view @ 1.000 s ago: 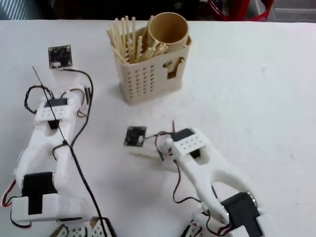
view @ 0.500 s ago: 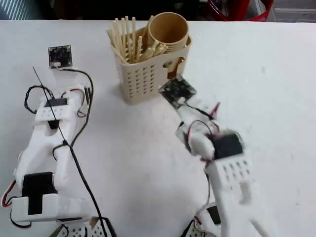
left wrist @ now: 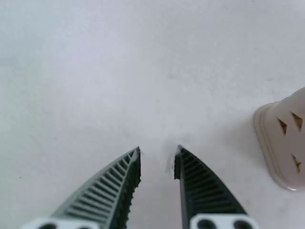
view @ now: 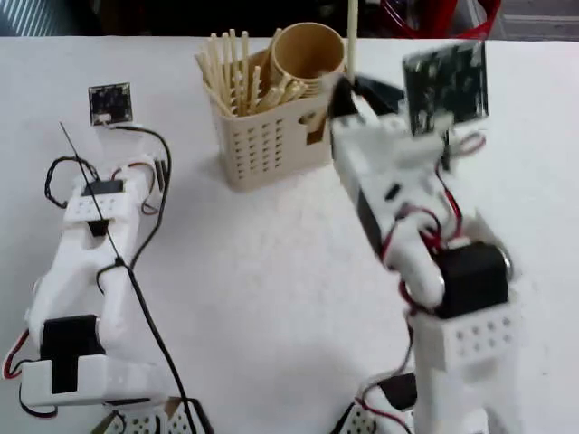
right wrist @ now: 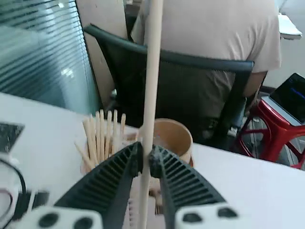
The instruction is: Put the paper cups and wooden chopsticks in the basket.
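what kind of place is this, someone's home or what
Probably an office or lab workspace, not a home: a black mesh office chair and slatted window blinds stand behind the white table, with a red metal stool nearby.

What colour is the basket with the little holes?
Cream, nearly off-white; the high view shows the basket best.

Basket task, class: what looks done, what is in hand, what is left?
Done: paper cups and a bundle of wooden chopsticks stand in the basket. In hand: the right gripper is shut on one chopstick, upright near the basket. To do: dropping that chopstick in. The left gripper is open over the table.
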`<control>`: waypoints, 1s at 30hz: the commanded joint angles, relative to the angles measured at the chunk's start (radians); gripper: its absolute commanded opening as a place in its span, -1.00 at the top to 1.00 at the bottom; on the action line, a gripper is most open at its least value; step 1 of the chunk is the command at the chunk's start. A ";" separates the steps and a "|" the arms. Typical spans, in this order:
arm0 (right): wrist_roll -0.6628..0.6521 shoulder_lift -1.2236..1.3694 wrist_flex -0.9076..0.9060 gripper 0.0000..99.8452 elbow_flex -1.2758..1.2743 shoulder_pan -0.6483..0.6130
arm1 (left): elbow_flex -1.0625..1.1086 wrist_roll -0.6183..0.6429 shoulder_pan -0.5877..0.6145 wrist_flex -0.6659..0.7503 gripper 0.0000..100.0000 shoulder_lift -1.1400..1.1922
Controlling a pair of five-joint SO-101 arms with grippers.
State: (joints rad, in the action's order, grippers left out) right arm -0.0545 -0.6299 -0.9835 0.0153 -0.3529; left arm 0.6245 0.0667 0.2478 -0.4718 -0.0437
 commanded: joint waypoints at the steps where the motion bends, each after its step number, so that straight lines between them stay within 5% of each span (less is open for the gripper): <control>1: 0.052 0.142 0.188 0.97 0.132 -0.085 | -0.005 -0.005 0.002 0.020 0.74 -0.038; 14: 0.049 0.545 0.754 0.97 0.187 -0.179 | -0.005 -0.005 0.001 0.020 0.74 -0.038; 24: -0.028 0.613 0.651 0.94 0.189 -0.154 | -0.005 -0.005 -0.015 0.020 0.74 -0.038; 30: -0.098 0.605 0.529 0.57 0.187 -0.168 | -0.005 -0.005 -0.013 0.018 0.74 -0.038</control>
State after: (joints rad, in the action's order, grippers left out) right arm -0.1312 0.0069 -0.4189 0.1565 -0.5171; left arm 0.6245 0.0667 0.2417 -0.4718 -0.0437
